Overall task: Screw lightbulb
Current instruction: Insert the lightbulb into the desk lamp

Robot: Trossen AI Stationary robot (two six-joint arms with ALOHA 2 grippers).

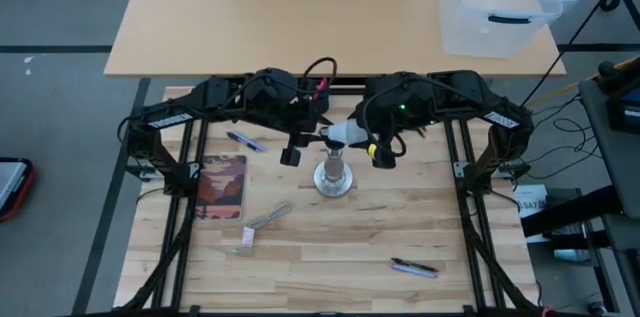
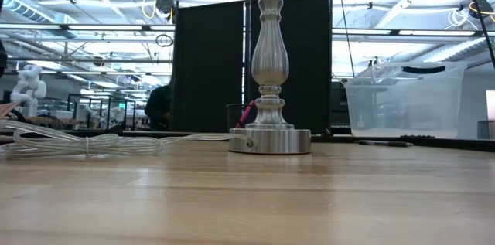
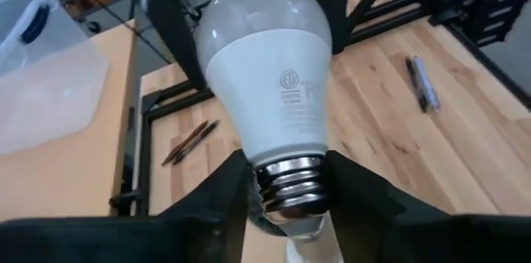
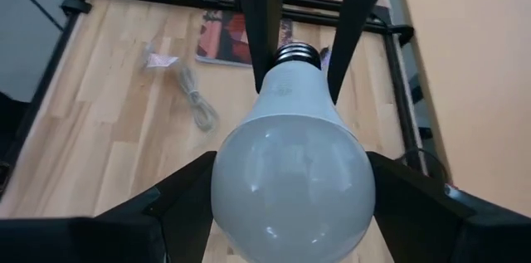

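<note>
The lightbulb hung sideways above the lamp stand mid-worktop, the right gripper clamping its globe and the left gripper closing around its screw base.

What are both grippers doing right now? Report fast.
Left gripper: closing around the lightbulb's screw base.
Right gripper: closed on the lightbulb's globe.

bulb: lightbulb, frosted white globe, silvery threaded base
pose: lying sideways in the air
place: above the wooden table
</note>
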